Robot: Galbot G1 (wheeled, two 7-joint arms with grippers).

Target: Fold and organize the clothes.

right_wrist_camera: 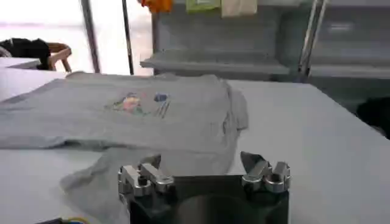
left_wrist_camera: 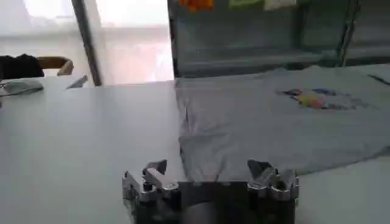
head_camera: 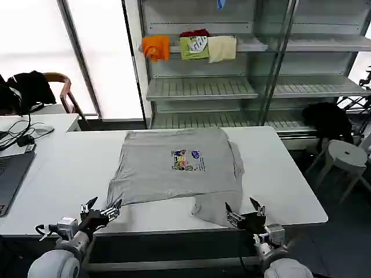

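Note:
A light grey T-shirt (head_camera: 174,168) with a small multicoloured chest print (head_camera: 186,160) lies on the white table (head_camera: 64,168), its near right part bunched toward the front edge. My left gripper (head_camera: 103,209) hovers open at the shirt's near left corner, nothing between its fingers. My right gripper (head_camera: 246,212) is open above the shirt's bunched near right corner. From the left wrist, the left gripper (left_wrist_camera: 208,172) faces the shirt (left_wrist_camera: 274,122). From the right wrist, the right gripper (right_wrist_camera: 201,165) sits over the grey cloth (right_wrist_camera: 122,112).
A laptop (head_camera: 10,176) and cables lie on the table to the left. Behind stands a metal shelf (head_camera: 232,87) with orange (head_camera: 156,47), green (head_camera: 194,47) and cream (head_camera: 222,48) folded garments. A white stool (head_camera: 346,156) and a black garment (head_camera: 328,120) are at the right.

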